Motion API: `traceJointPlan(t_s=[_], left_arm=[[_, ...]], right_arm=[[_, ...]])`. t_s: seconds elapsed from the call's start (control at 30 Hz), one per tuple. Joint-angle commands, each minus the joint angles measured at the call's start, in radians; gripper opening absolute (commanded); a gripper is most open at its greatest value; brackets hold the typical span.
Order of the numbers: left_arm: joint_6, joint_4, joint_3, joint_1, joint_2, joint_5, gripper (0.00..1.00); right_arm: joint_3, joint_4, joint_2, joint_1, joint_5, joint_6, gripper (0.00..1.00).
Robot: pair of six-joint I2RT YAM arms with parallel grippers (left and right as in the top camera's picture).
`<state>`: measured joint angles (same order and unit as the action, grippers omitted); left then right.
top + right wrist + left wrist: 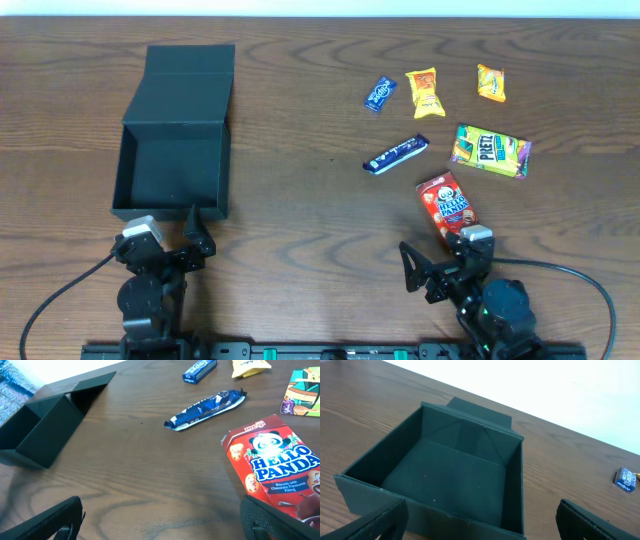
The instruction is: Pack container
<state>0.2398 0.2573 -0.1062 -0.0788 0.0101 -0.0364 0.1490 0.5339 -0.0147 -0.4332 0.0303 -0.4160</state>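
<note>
the left gripper sits at 7 o'clock on the bench, with its jaws spread wide and nothing between them. its two dark fingers frame the near wall of the container, which stands just ahead of them at 12 o'clock. the fingers appear to be just short of that wall, not gripping it.

the container is at 10 o'clock on the bench. it is open and looks bare inside, and its flap lid is laid back flat on the wood on the far side.

the right gripper sits at 5 o'clock, also spread wide and holding nothing. the near end of a red hello panda box lies right at its right-hand finger, towards 1 o'clock from the gripper. the finger overlaps the box corner in the wrist view, and whether they touch i cannot tell.

beyond that box, a long blue bar lies slanted near the middle of the bench. a green and yellow box lies at 3 o'clock from the bar. farther back, at 1 to 2 o'clock on the bench, are a small blue packet, an orange-yellow packet and a yellow packet, all well apart from the container.
</note>
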Motion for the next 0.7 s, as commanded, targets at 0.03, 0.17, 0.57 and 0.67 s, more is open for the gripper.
traceJointPlan(t_s=[0.03, 0.17, 0.57, 0.67], left_arm=[[0.008, 0.010, 0.025, -0.007, -0.006, 0.018, 0.95], [0.008, 0.010, 0.025, -0.007, -0.006, 0.018, 0.95], [0.008, 0.010, 0.025, -0.007, -0.006, 0.018, 0.95], [0.008, 0.010, 0.025, -0.007, -0.006, 0.018, 0.95]], right_arm=[[-0.005, 0.000, 0.009, 0.011, -0.003, 0.013, 0.99], [-0.005, 0.000, 0.009, 0.011, -0.003, 0.013, 0.99], [-0.005, 0.000, 0.009, 0.011, -0.003, 0.013, 0.99], [-0.005, 0.000, 0.009, 0.011, -0.003, 0.013, 0.99]])
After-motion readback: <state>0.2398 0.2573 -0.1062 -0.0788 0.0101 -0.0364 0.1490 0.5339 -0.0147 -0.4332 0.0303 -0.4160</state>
